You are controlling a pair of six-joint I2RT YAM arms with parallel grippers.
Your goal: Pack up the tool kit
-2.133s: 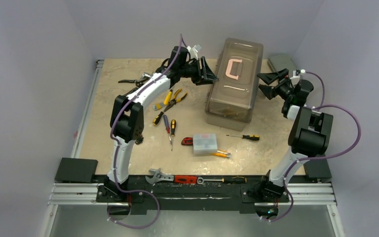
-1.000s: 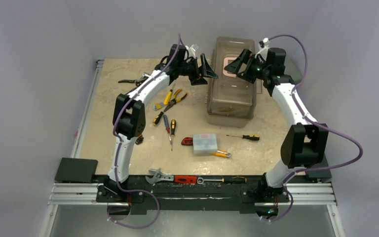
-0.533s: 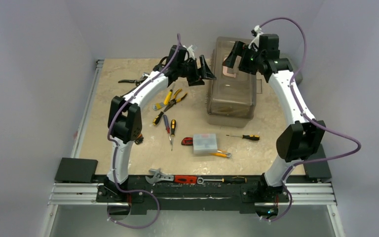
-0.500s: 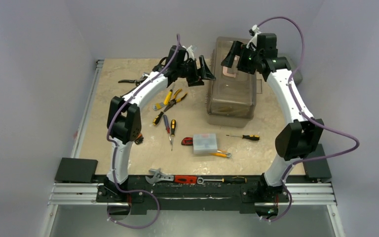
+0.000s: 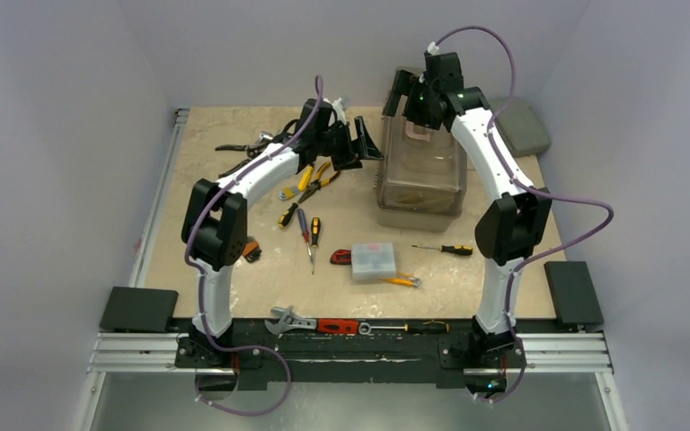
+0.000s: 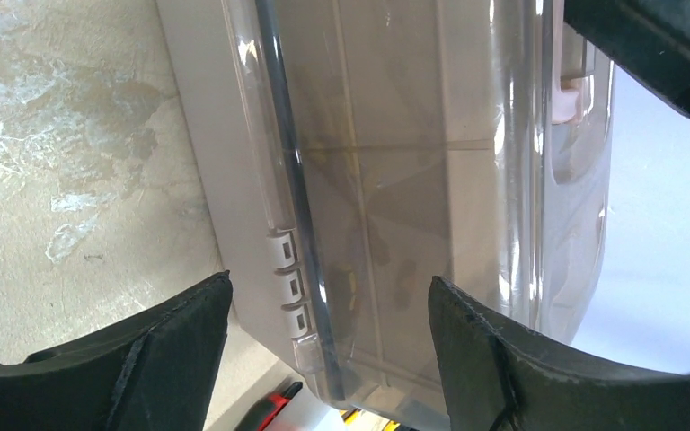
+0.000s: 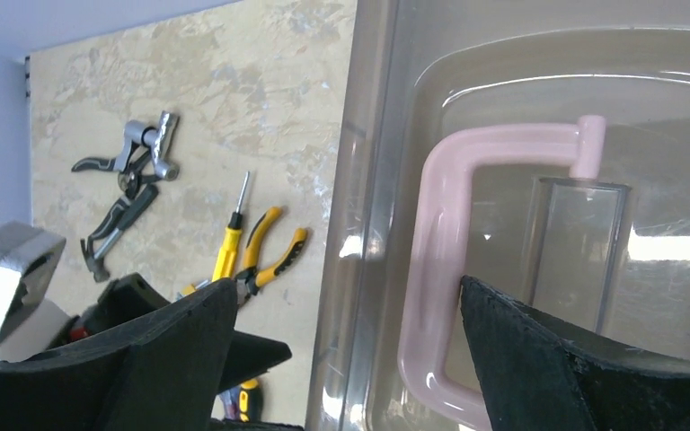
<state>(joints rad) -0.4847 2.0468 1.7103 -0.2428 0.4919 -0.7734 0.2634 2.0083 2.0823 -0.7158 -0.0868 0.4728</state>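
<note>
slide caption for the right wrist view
Open right gripper above the pink handle of the toolbox, yellow pliers on the table

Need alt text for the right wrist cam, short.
The right gripper, open, hangs over the toolbox's smoky translucent lid, with the pinkish handle between its black fingers. On the table to the left lie a yellow screwdriver, yellow-handled pliers and dark-handled tools.

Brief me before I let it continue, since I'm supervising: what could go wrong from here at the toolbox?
1. The right gripper hangs open over the pink handle while the lid looks shut; pulling there may lift or drag the whole toolbox instead of opening it.
2. The left gripper is open at the toolbox's side; a push could slide it.
3. Both grippers sit close together and might collide.
</note>
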